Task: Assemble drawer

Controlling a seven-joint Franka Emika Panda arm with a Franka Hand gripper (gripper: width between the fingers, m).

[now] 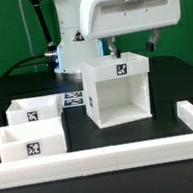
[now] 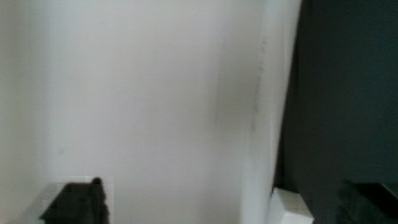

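Over the large white plastic cube-shaped case, the gripper hangs with fingers spread; an off-centre pinch might tip it.

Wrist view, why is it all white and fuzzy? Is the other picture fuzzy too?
In the wrist view the drawer case is very close, so its white wall looks soft and blurry, and the dark fingertips are smudgy too; in the exterior view things look sharper, with bright even light and the case's inside shaded grey.
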